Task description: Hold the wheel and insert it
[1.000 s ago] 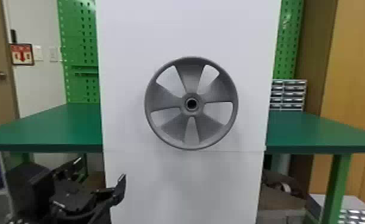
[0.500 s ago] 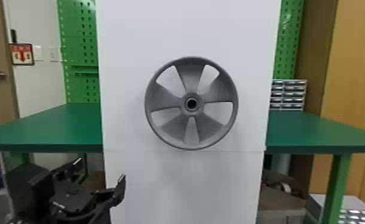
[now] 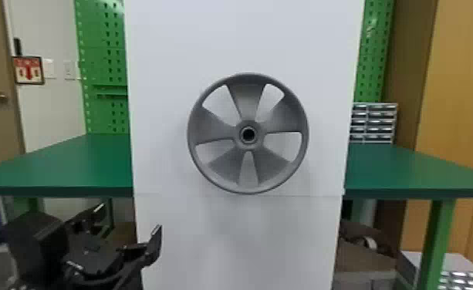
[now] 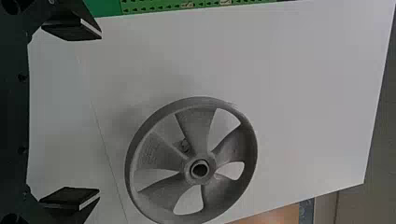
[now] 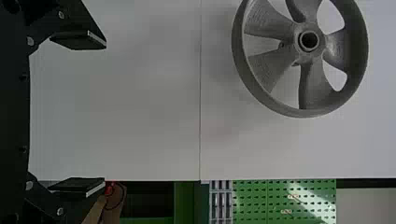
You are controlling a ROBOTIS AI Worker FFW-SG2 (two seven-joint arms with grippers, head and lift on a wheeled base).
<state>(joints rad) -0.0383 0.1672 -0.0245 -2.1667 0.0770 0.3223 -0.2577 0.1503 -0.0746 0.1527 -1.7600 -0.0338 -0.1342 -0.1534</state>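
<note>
The grey wheel (image 3: 246,100) sits upright against the white panel (image 3: 243,38). Lower down, the left gripper (image 3: 129,225) gapes wide, empty; the right gripper (image 5: 104,113) is spread wide too, holding nothing.

- From my head view, I get bright, even light on the white panel (image 3: 243,42), with faint, soft shadows below the wheel (image 3: 246,96).
- My left wrist view is dimmer, a diffuse shadow beside the wheel.
- At my right wrist, pale glare streaks the green pegboard (image 5: 252,200).
</note>
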